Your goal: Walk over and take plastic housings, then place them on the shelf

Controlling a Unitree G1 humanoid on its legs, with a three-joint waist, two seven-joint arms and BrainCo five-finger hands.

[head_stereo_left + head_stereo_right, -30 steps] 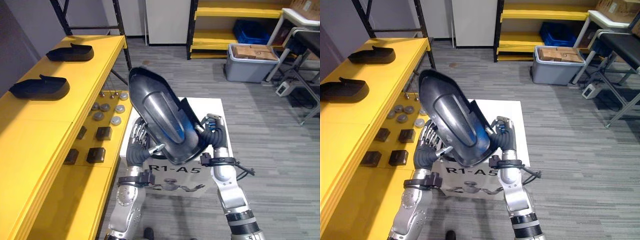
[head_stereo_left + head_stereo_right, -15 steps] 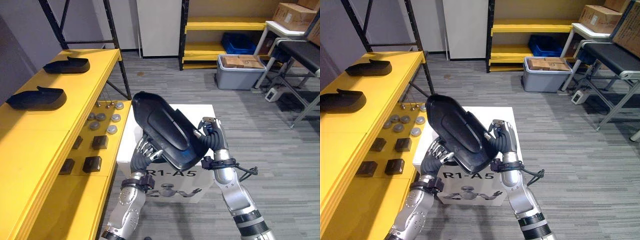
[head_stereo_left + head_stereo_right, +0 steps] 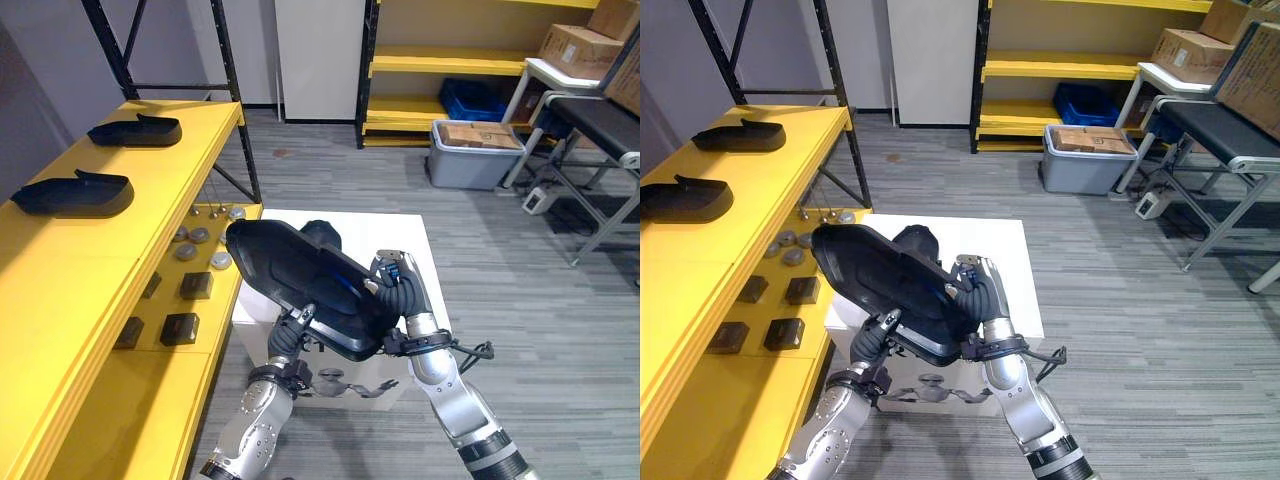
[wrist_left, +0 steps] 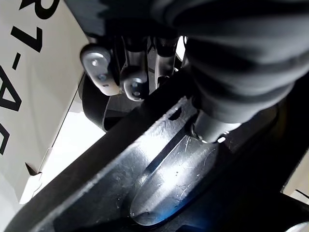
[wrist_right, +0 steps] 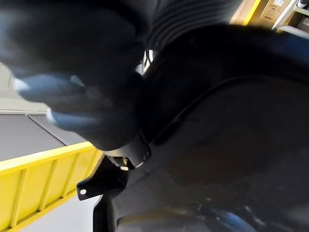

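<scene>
1. The robot holds a black plastic housing (image 3: 300, 285) tilted in the air between both hands, above a white box (image 3: 425, 250) on the floor.
2. The left robot hand (image 3: 297, 322) pinches its near edge, thumb on the rim and fingers beneath.
3. The right robot hand (image 3: 400, 290) has its fingers curled round the right edge.
4. To the left, a yellow shelf (image 3: 90, 280) carries two more black housings (image 3: 75, 195), well apart from the held one.
</scene>
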